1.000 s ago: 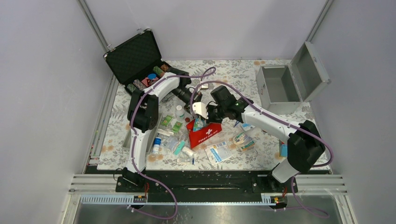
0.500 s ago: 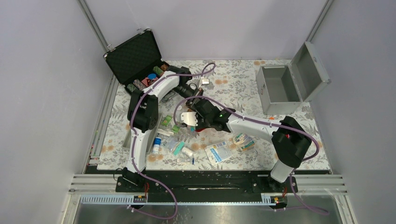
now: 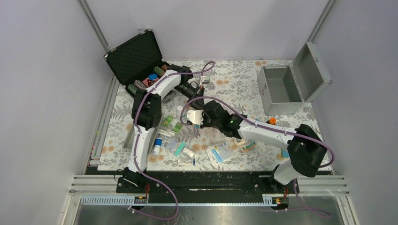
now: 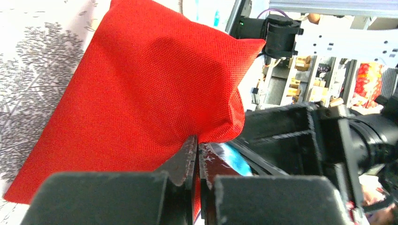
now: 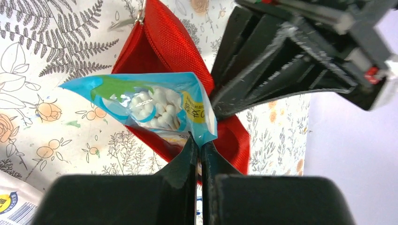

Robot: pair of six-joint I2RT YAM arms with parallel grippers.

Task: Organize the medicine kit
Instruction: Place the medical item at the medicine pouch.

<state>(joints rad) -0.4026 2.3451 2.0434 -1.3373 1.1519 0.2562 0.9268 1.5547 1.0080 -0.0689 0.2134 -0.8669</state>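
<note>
The medicine kit (image 3: 280,90) is a silver-grey metal box at the back right, empty, with its hinged lid (image 3: 313,70) standing open. Mid-table, my left gripper (image 4: 197,145) is shut on the edge of a red fabric pouch (image 4: 141,84) and holds it up off the floral mat. My right gripper (image 5: 198,145) is shut on the corner of a blue packet of white pills (image 5: 155,105). The packet sits at the pouch's unzipped mouth (image 5: 173,42). In the top view the right arm (image 3: 263,131) covers the pouch.
A black foam-lined case (image 3: 136,58) of coloured chips stands open at the back left. Loose supplies lie on the mat near the front: printed packets (image 3: 220,152), a small bottle (image 3: 157,144), green sachets (image 3: 171,124). Grey walls close in both sides.
My right gripper has turned with the blue packet, now covering the red pouch in the top view. The left arm drew back slightly, still gripping the pouch.
</note>
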